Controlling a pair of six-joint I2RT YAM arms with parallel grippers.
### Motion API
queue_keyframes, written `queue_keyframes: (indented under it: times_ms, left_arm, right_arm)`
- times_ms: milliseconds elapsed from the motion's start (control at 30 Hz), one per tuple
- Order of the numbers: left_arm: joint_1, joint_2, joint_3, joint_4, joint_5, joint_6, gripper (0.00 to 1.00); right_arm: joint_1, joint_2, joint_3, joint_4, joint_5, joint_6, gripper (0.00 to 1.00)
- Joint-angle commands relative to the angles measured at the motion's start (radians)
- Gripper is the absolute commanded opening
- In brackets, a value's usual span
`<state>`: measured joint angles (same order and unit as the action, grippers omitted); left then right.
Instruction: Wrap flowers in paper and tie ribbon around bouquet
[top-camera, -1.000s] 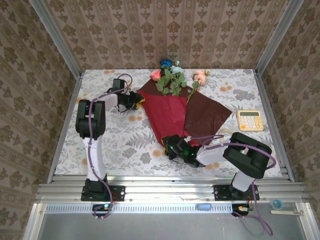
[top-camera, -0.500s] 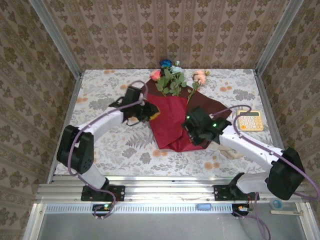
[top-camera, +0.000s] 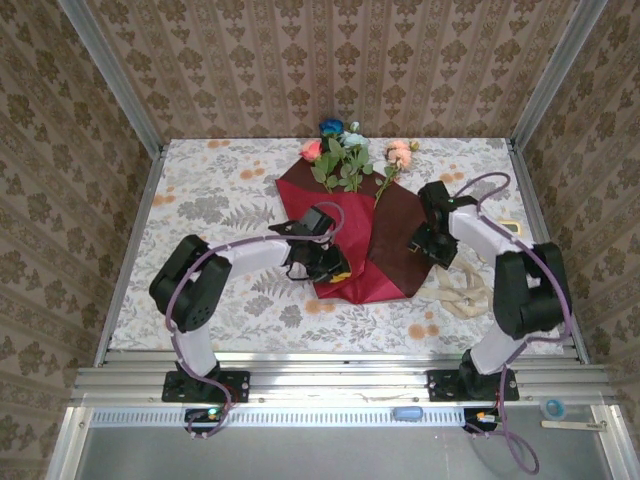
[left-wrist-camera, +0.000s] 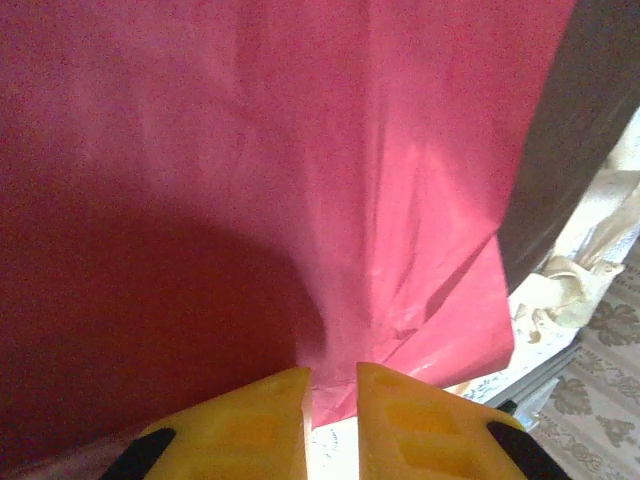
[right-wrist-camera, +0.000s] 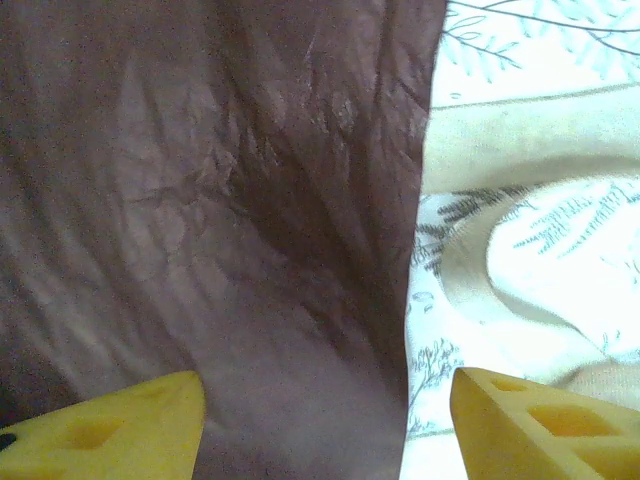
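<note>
The left gripper (left-wrist-camera: 333, 425) has its fingers drawn nearly together, still closing above the near edge of the paper (left-wrist-camera: 300, 150), with nothing pinched yet. The right gripper (right-wrist-camera: 322, 430) is spread wide over the paper's right edge. The ribbon (right-wrist-camera: 520, 135) lies just right of the paper. The flowers (top-camera: 345, 160) rest on the paper's far end.

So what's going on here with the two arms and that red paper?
Two robot arms are wrapping flowers in a dark red paper on a patterned table. The flower heads stick out at the far end. The left tool is nearly closed and is above the paper's near edge, not yet pinching it. The right tool is open above the darker right flap, close to its edge. The ribbon lies loose on the table beside the paper, not yet tied.
</note>
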<state>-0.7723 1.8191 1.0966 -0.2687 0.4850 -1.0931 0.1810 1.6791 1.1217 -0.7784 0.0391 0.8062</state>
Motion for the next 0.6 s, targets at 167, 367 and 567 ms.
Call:
queue_keyframes:
  times_ms: [167, 367, 567]
  left_arm:
    - [0.002, 0.010, -0.083, 0.014, -0.031, -0.022, 0.14]
    - [0.012, 0.005, -0.126, 0.049, -0.037, -0.034, 0.12]
    - [0.036, -0.031, -0.133, 0.042, -0.044, -0.022, 0.12]
  right_arm:
    - [0.000, 0.173, 0.068, 0.013, -0.031, -0.104, 0.62]
    - [0.003, 0.194, 0.066, 0.048, -0.018, -0.098, 0.24]
    - [0.056, 0.102, 0.092, 0.037, 0.086, -0.113, 0.00]
